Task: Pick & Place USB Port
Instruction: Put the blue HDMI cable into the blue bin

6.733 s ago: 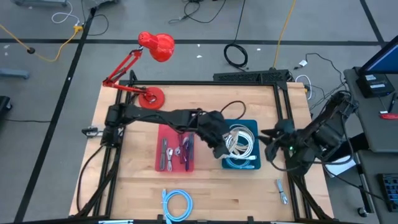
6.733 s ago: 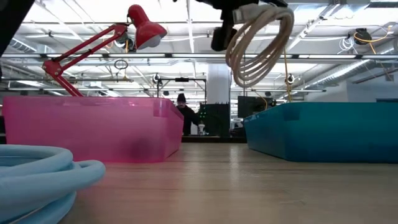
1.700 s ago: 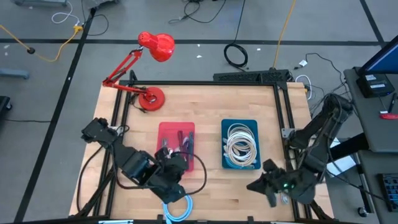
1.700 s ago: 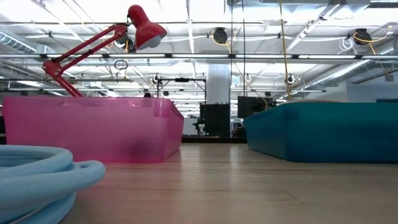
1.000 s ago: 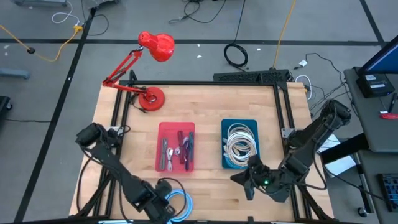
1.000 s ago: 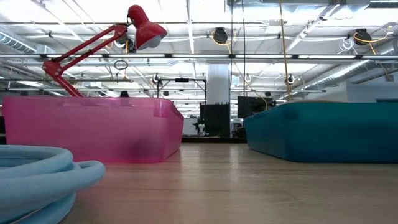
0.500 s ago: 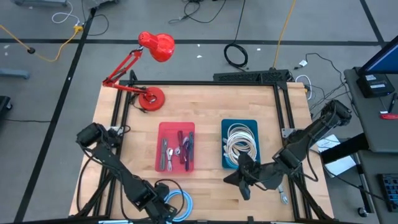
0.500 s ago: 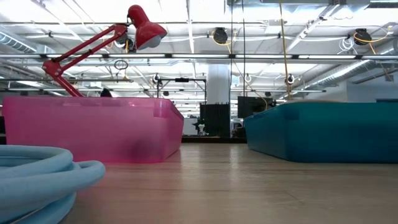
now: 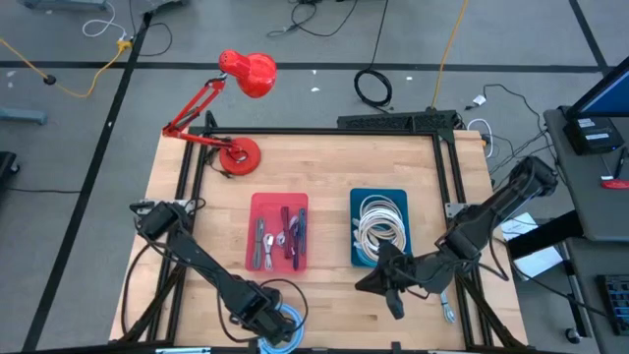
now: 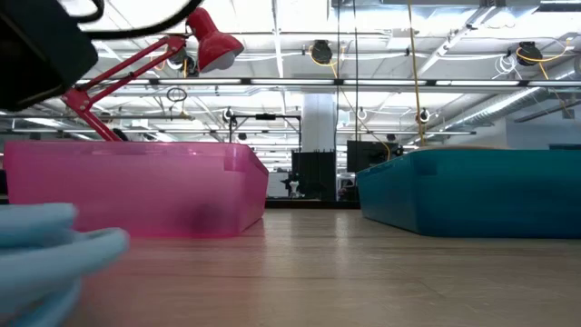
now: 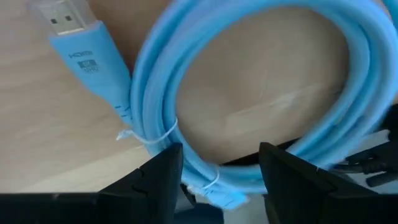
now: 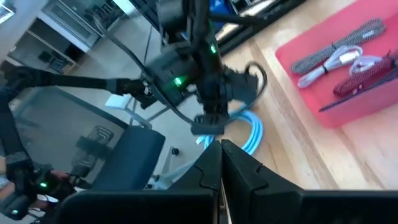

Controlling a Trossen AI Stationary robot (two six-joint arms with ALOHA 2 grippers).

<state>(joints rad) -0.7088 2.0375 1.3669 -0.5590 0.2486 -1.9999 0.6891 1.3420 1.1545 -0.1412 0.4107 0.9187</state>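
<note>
A light-blue coiled cable (image 9: 286,329) lies flat at the table's near edge; its plug (image 11: 73,38) reads HDMI. My left gripper (image 11: 221,177) is open right above it, one finger on each side of the tied part of the coil (image 11: 186,163). My right gripper (image 9: 378,283) is shut with nothing in it, over bare wood in front of the teal bin (image 9: 378,228). In the right wrist view its fingers (image 12: 221,177) lie together. Nothing here can be told for certain to be a USB port. My left gripper comes at the coil from above, its fingers (image 11: 155,180) standing across the tied bundle of strands (image 11: 200,175). Whether they touch the cable, I cannot tell. The coil lies on the table.
A pink tray (image 9: 278,232) holds several short cables, and the teal bin holds white coiled cables (image 9: 379,226). A red desk lamp (image 9: 236,108) stands at the far left. A small silvery part (image 9: 445,307) lies by the right rail. Bare wood lies between the trays.
My left gripper has moved toward the table's left and near edge, onto the blue coil, and its arm now shows at the low view's top left. The coil has shifted in the low view, where it sits further left and smeared. My right gripper has drifted toward the table's left, and closed.
</note>
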